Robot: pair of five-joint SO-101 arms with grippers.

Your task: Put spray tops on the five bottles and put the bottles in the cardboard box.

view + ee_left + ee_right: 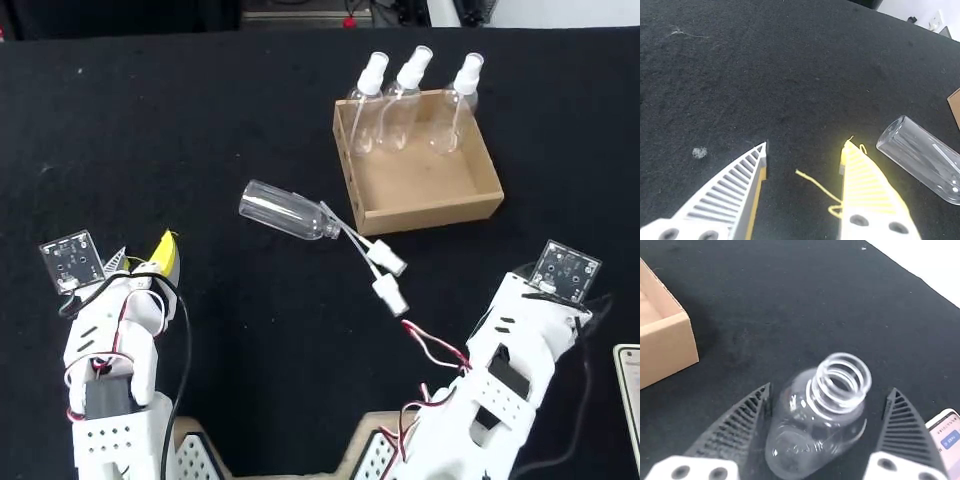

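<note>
1. Done: three clear plastic capped bottles (400,105) with white sprayers stand in the open brown cardboard box (420,212), along its far wall.
2. Left to do, as judged: two bottles need tops, then boxing; one clear uncapped lying bottle (285,213) rests on the black surface (200,120) just beside the box; its neck is near two loose white spray tops (386,258).
3. The left pincer (806,150) is released and empty; the lying bottle (920,160) has its base near the yellow tip, not touching.
4. The right pincer (829,390) has a second uncapped bottle (815,430) sitting within it, open neck pointing away from the wrist; cannot tell whether it is clenched on the glass-clear body.
</note>
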